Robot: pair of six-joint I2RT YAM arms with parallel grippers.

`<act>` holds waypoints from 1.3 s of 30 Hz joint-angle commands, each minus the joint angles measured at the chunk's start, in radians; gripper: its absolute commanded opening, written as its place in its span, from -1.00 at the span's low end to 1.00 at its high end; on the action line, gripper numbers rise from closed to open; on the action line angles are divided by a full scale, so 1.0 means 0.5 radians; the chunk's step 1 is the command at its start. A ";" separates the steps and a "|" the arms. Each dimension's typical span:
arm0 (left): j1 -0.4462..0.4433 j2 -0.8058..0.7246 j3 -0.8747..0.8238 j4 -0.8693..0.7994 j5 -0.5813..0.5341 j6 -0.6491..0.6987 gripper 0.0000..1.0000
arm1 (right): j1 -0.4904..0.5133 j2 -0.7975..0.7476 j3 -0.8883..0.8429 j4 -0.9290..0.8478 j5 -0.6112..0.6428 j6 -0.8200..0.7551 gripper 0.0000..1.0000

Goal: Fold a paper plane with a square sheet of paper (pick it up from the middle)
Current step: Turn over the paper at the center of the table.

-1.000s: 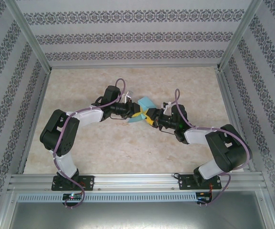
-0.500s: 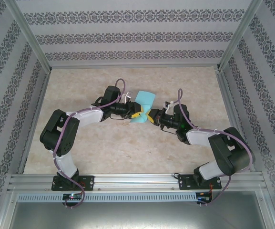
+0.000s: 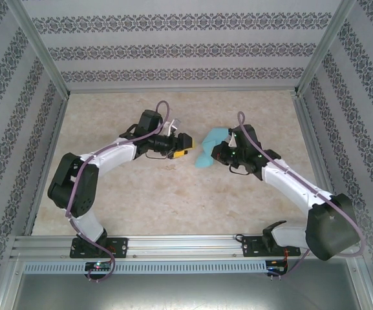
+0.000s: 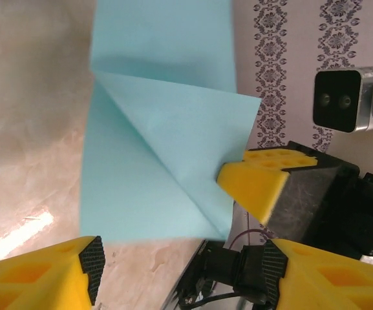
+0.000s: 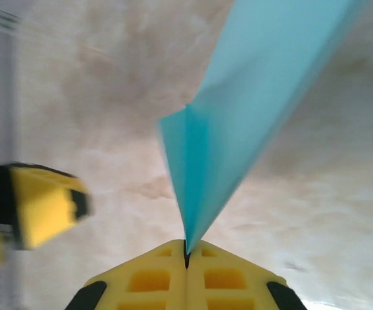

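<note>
Marbled tabletop (image 3: 173,200) below: right gripper (image 5: 186,255) clamped tight on paper sheet (image 4: 154,161), left gripper (image 3: 186,146) wide open, empty. We'd bring left in slow, pinch near crease w/ layers aligned.

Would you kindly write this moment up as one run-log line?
left hand: open, apart from paper | right hand: shut on paper corner | paper: partly folded, diagonal crease

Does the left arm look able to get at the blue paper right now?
Probably yes: the left gripper is open and faces the blue paper, which the right gripper pinches; nothing stands between them.
</note>
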 commanded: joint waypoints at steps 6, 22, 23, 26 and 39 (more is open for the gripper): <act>0.120 -0.176 0.018 -0.350 -0.044 0.249 0.50 | 0.352 0.356 0.595 -1.479 1.280 -0.563 -1.00; 0.236 -0.882 -0.745 -0.549 -0.287 0.126 0.58 | 0.773 1.335 1.222 -1.520 1.099 -0.547 -0.69; 0.237 -0.904 -0.767 -0.557 -0.272 0.124 0.58 | 0.774 1.342 1.213 -1.480 1.047 -0.545 -0.66; 0.238 -0.960 -0.824 -0.602 -0.256 0.137 0.58 | 0.775 1.349 1.179 -1.327 0.894 -0.543 -0.53; 0.232 -0.901 -0.786 -0.601 -0.190 0.186 0.55 | 0.638 1.007 0.732 -0.636 0.331 -0.457 -0.18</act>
